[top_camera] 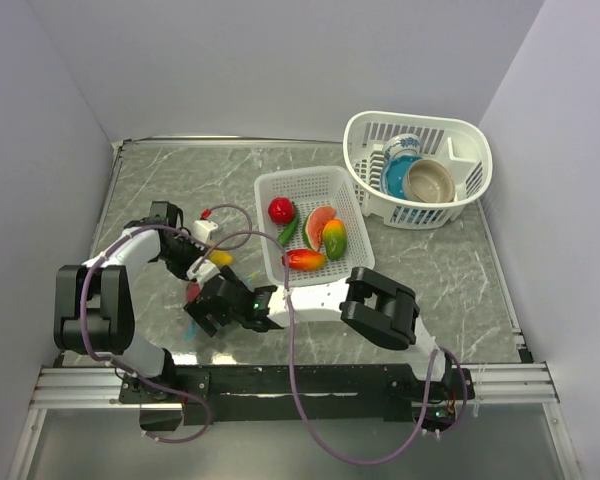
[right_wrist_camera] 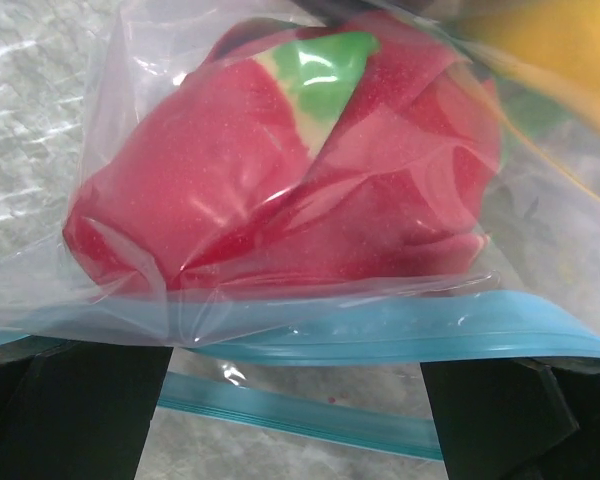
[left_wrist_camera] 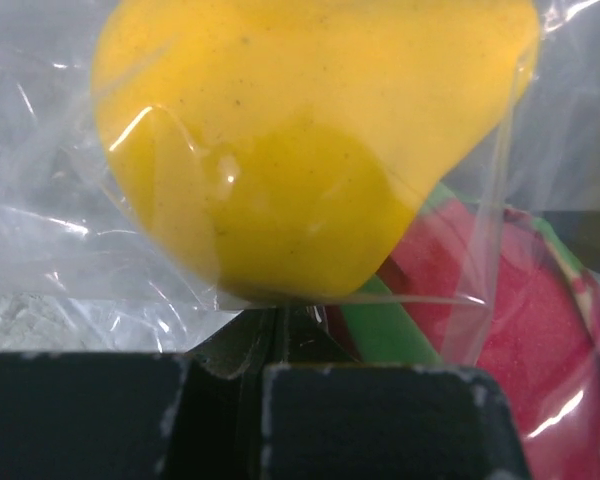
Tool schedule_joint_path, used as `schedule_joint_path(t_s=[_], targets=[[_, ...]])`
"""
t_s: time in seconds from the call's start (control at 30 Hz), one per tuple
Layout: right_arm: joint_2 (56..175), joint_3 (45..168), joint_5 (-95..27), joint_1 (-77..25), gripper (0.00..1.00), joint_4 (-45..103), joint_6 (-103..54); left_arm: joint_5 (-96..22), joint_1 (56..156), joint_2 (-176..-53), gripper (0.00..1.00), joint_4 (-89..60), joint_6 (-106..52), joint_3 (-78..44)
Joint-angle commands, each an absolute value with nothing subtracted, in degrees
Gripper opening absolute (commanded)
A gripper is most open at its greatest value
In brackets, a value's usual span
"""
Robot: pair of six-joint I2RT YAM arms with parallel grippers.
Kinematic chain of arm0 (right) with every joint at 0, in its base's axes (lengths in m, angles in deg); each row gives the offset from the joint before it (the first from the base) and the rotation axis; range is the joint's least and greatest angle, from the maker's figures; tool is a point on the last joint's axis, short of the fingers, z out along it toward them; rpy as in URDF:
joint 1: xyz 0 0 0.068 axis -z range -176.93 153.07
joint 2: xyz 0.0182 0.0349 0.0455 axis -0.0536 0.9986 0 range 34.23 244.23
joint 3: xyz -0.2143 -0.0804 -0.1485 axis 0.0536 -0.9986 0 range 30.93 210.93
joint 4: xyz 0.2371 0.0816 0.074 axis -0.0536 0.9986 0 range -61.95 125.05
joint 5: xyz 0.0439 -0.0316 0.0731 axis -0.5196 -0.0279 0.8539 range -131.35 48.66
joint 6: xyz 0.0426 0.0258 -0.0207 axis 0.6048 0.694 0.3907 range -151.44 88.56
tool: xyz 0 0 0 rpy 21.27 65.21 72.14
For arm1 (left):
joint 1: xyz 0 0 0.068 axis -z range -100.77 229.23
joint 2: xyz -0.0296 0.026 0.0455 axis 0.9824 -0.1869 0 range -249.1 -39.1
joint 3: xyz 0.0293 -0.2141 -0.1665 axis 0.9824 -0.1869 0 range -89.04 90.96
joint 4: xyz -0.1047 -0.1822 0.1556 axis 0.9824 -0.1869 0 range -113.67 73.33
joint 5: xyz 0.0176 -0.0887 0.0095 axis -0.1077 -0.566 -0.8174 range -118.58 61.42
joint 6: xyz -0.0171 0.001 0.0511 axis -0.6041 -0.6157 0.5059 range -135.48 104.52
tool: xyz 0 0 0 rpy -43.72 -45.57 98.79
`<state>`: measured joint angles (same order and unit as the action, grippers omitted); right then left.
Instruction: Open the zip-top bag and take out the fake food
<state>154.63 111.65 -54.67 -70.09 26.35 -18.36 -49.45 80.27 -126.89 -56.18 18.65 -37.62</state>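
— At the left wrist view's bottom edge, our left gripper (left_wrist_camera: pixel 270 400) pinches film of the zip-top bag (left_wrist_camera: pixel 60 230), anchoring it, we judge.
— Our right gripper (right_wrist_camera: pixel 295 405) stands spread at the parted teal zip strip (right_wrist_camera: pixel 400 338), ready for the fake food (right_wrist_camera: pixel 280 180) inside.

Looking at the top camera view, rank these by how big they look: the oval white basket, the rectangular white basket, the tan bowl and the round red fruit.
1. The oval white basket.
2. The rectangular white basket.
3. The tan bowl.
4. The round red fruit.
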Motion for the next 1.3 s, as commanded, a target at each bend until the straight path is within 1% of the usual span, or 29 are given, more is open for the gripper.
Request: schedule_joint_path(t_s=[0.0,0.17,0.3,0.4,0.43,0.47,0.5,0.53,0.6,0.63,0.67,0.83,0.93,0.97,1.1,1.27], targets=[[150.17,110.30,-53.12,-68.56,1.00,9.52,-16.41,-60.40,82.04,-128.31,0.01,-67.74,19.85,-38.33],[147.00,104.59,-54.60,-68.65,1.00,-1.02,-17.46,-62.50,82.04,-128.93,0.01,-69.93,21.87,-37.54],[146.47,103.44,-59.44,-68.65,1.00,-3.85,-18.51,-64.79,82.22,-128.84,0.01,-72.83,25.82,-36.92],[145.68,102.03,-59.37,-68.65,1.00,-6.05,-20.36,-66.02,82.74,-128.84,0.01,-74.94,28.99,-36.92],[145.68,102.12,-58.93,-68.65,0.95,-5.97,-20.71,-66.29,82.83,-129.10,0.01,-75.21,29.69,-36.75],[146.03,103.16,-58.75,-68.65,0.90,-4.14,-20.89,-66.55,82.92,-129.71,0.01,-75.73,29.87,-36.49],[146.29,103.87,-58.14,-68.65,0.82,-2.99,-20.80,-66.90,82.92,-130.15,0.01,-76.09,29.96,-36.22],[146.56,105.44,-58.39,-68.65,0.59,-1.67,-20.11,-66.73,82.92,-130.51,0.01,-75.91,29.00,-35.78],[147.26,106.07,-57.87,-68.56,0.30,0.97,-19.13,-66.03,82.92,-131.21,0.01,-75.30,28.47,-35.52],[147.09,105.12,-57.69,-68.65,0.06,0.72,-18.96,-65.33,82.92,-131.30,0.01,-74.95,28.03,-35.52],[146.48,104.24,-57.87,-68.56,0.00,-0.59,-18.87,-64.63,82.92,-131.30,0.01,-74.60,27.68,-35.60],[144.02,99.49,-58.48,-68.56,0.00,-2.71,-18.60,-62.34,82.92,-131.30,0.01,-72.49,26.53,-35.78],[140.16,95.63,-58.22,-68.65,0.00,-4.29,-18.78,-59.27,82.83,-131.04,0.01,-69.51,23.56,-36.13],[137.62,94.48,-57.87,-68.65,0.00,-4.90,-18.87,-55.86,82.75,-130.86,0.01,-66.45,22.41,-36.22],[130.93,88.77,-57.08,-68.91,0.00,-5.44,-18.25,-48.29,81.61,-132.70,0.01,-59.84,16.96,-35.70],[124.07,83.23,-56.72,-69.35,0.00,-3.95,-16.67,-46.69,80.29,-135.17,0.01,-57.63,13.96,-33.15]])
